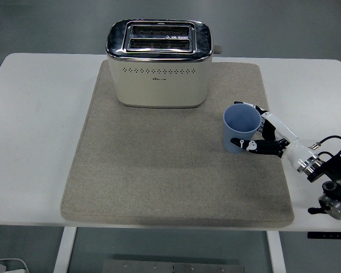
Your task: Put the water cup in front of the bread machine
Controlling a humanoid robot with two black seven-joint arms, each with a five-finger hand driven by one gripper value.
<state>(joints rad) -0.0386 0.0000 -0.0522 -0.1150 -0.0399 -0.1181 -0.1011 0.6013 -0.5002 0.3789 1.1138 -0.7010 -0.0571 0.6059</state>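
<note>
**Right hand closed around the blue cup at the mat's right side**

My right hand (260, 132) comes in from the right edge of the picture and sits at the right side of the blue water cup (241, 128). The fingers (251, 106) wrap around the cup's far side, just below the rim. The thumb (247, 144) presses the cup's near side, low on the wall. The hand is clamped on the cup from two opposing sides. The wrist and its cabling trail off toward the lower right, over the bare table (34, 136).

The cup stands upright with its open mouth facing up. It rests on the grey felt mat (159, 170), close to the mat's right edge and about midway along its depth.

The bread machine (158, 62), a cream-coloured two-slot toaster with a chrome top, stands at the far end of the mat, left of centre. The cup is nearer to me than the toaster and off to its right. It is close to the toaster's right front corner but does not touch it. The mat area directly in front of the toaster's long face is bare.

The mat covers the middle of the white table, with table surface showing on both sides.
</note>
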